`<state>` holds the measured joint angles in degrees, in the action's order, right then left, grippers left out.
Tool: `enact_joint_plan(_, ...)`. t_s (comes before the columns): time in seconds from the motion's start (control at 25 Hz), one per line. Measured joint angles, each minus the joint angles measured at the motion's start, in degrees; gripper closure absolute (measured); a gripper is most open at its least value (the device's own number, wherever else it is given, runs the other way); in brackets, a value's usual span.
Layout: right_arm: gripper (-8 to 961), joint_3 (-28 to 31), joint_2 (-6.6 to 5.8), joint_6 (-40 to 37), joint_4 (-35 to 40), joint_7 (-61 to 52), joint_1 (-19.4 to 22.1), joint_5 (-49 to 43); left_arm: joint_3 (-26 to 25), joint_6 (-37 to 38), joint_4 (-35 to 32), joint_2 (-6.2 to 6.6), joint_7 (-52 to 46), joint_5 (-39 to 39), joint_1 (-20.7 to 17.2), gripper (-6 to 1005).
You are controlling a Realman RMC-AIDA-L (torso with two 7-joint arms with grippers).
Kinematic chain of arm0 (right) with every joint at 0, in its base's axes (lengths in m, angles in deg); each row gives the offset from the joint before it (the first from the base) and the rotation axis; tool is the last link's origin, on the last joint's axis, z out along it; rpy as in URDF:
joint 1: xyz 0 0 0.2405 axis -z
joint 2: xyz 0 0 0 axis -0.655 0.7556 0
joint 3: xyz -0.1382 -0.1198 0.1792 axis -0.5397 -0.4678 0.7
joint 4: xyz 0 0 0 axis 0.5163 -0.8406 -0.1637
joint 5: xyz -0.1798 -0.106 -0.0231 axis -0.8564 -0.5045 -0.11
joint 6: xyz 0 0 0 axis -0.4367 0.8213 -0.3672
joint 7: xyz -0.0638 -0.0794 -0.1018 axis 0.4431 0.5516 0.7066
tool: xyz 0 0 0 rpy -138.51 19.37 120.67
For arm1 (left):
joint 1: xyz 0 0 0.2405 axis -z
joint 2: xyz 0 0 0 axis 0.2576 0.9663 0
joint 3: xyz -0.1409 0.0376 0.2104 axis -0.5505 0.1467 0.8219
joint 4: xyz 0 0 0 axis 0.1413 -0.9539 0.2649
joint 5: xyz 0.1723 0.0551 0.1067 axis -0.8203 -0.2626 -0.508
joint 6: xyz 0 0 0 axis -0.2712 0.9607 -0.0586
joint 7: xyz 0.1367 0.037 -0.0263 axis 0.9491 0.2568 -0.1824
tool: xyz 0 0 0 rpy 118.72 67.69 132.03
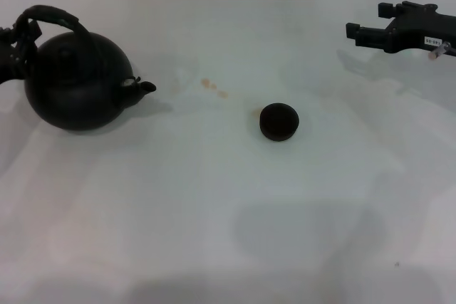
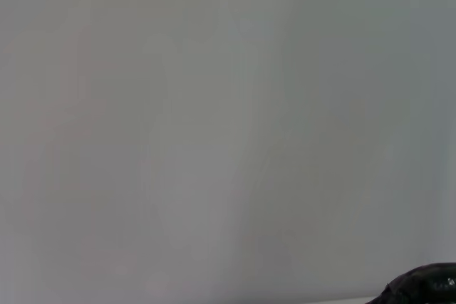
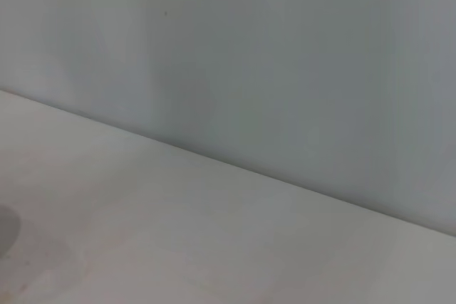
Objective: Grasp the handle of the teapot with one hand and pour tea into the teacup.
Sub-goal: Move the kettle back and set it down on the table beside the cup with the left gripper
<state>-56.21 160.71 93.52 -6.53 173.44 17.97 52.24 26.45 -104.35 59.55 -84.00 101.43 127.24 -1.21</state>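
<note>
Head view: a large round matte black teapot [image 1: 75, 83] with a knobbed lid is at the far left of a plain white table [image 1: 214, 211]. Its short curved spout [image 1: 142, 86] points toward the table's centre. A dark, rough-textured arched handle [image 1: 53, 15] loops over the top of the pot. At the very left edge, the left gripper [image 1: 10, 51] is at the end of that handle, partly out of view; whether it is clamped on the handle or loose cannot be told. A tiny round dark brown-black teacup [image 1: 278, 121], without a handle, stands near the middle of the table, well apart from the spout. A few small tan stains [image 1: 212, 87] mark the table between pot and cup. The right gripper [image 1: 356, 33], black, hovers over the far right of the table, away from both objects; its fingers point toward the centre and look spread with nothing between them.

Left wrist view: mostly a blank pale grey wall [image 2: 214, 105]. A sliver of something dark and glossy shows in one corner; what it is cannot be told.

Right wrist view: the white table meets the pale grey wall along a slanted line. No task object shows here.
</note>
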Motion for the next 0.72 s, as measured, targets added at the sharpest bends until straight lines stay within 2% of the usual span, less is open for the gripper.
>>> enact_joint_plan(0.72, 113, 0.09, 0.01, 0.02, -0.51, 0.00, -0.08, 0.00, -0.49, 2.14, 2.38, -0.01, 1.49, 0.57, 0.44, 878)
